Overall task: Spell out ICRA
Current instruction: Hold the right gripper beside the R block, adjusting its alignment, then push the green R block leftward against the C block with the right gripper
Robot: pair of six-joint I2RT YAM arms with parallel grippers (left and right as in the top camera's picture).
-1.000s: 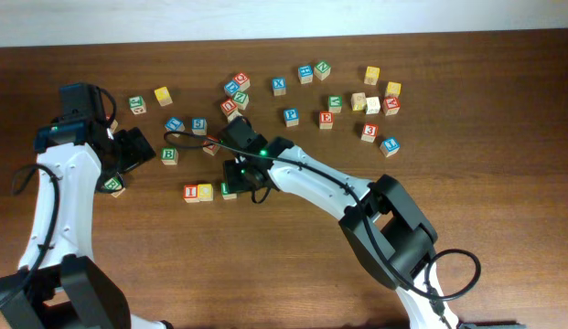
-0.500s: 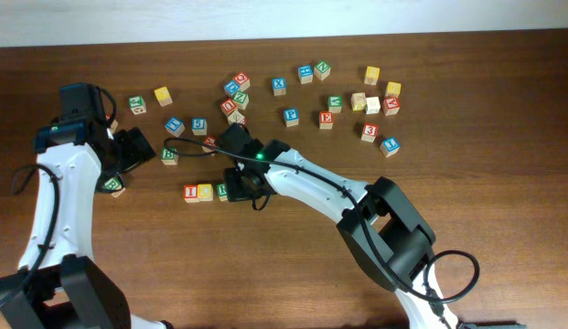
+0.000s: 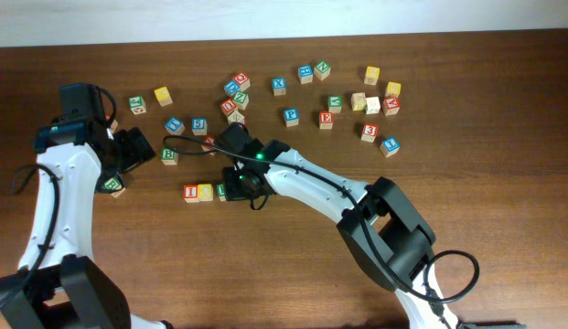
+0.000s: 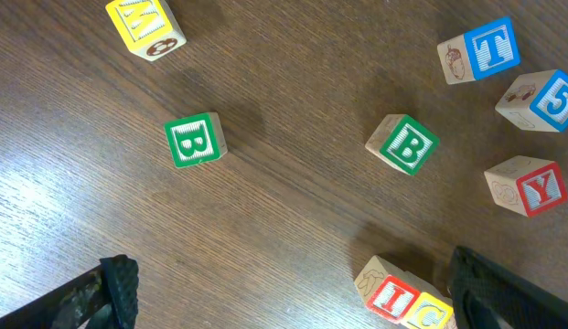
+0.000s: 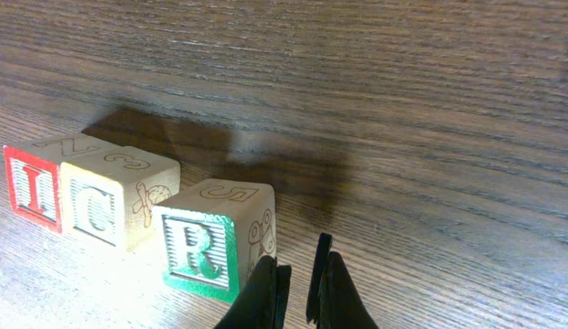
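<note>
While the R block [image 5: 206,247] is sitting just beside its clenched, empty jaws, the right gripper [image 5: 299,288] is hovering nearer it than the wide-open left gripper [image 4: 306,294].

Set in one row, letters upright: red-printed I cube [image 5: 32,187], then C cube [image 5: 96,212] pressed against it. Green-printed R cube [image 5: 199,249] just beside C, turned slightly and a little forward of the line.

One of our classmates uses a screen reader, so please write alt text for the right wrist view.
Three wooden letter cubes, red I, C and green R, stand in a row on a dark wooden table, with R set slightly forward. The shut right claw sits beside R, holding nothing.
</note>
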